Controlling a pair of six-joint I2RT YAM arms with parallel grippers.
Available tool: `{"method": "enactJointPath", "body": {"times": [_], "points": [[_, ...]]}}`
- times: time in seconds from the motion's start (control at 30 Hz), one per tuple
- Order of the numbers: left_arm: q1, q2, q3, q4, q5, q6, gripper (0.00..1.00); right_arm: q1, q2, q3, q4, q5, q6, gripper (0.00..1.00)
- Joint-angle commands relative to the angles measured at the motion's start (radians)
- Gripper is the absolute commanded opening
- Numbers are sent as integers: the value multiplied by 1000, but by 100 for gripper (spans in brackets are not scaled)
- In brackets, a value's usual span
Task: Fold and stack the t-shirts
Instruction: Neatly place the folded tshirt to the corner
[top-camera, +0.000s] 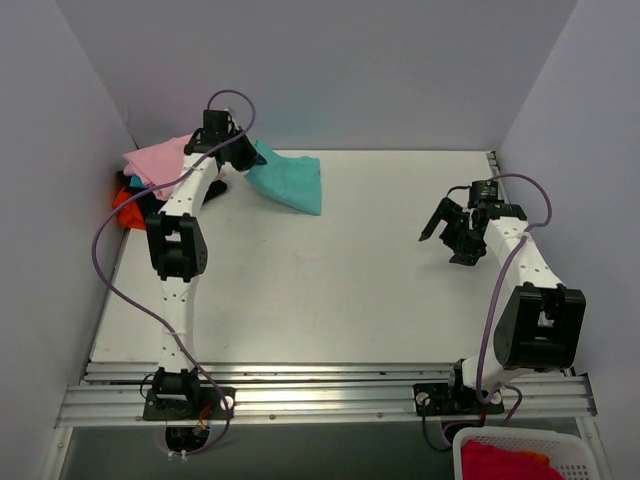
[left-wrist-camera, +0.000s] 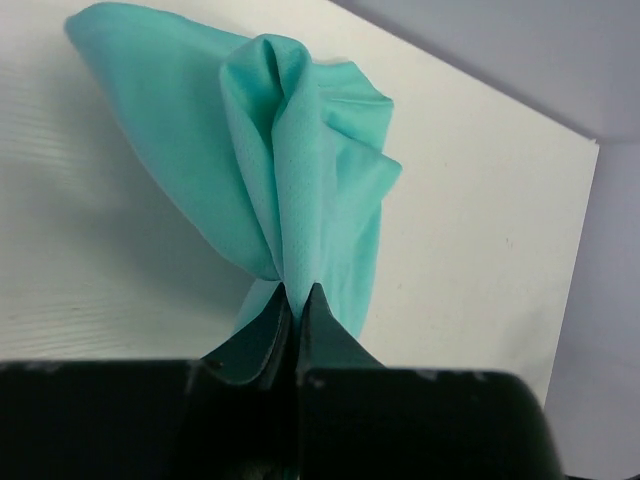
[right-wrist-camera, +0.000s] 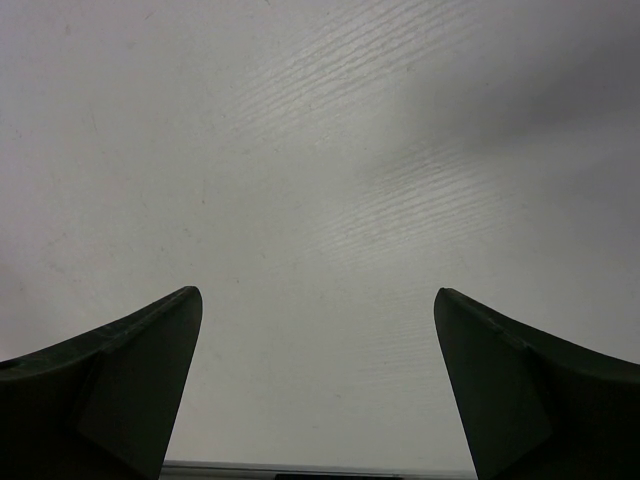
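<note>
A teal t-shirt (top-camera: 290, 180) hangs bunched from my left gripper (top-camera: 250, 152) at the back left of the table, its lower part trailing on the surface. In the left wrist view the teal t-shirt (left-wrist-camera: 290, 170) is pinched between the shut fingertips of the left gripper (left-wrist-camera: 300, 295). A pale pink t-shirt (top-camera: 158, 160) lies on a pile in the far left corner, over an orange-red t-shirt (top-camera: 128, 212) and some black cloth (top-camera: 121, 184). My right gripper (top-camera: 445, 235) hovers open over bare table at the right, and in its wrist view the right gripper (right-wrist-camera: 318, 305) holds nothing.
The white table (top-camera: 330, 290) has grey walls at the back and both sides. A metal rail (top-camera: 330, 390) runs along the near edge. A white basket (top-camera: 560, 452) holding red cloth sits below the rail at the bottom right.
</note>
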Motion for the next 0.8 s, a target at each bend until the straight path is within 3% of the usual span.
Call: {"method": "enactJointPath", "body": {"times": [0.0,0.27,0.47,0.63,0.77], "points": [[53,12,72,-64,8,12,2,1,-31,-16,-3,-25,-3,97],[125,63,277,-111,15,-6,2,10,-26,-31,1,-30,-6,96],[166,43,329,-82,44,-28,2,18,-18,-42,18,-41,0,96],[263,3,346,-61,87,-51,2,23,-9,-51,29,-45,-2,96],[411,-67,339,-47,107,-72,2,27,-3,-70,35,-45,-8,96]]}}
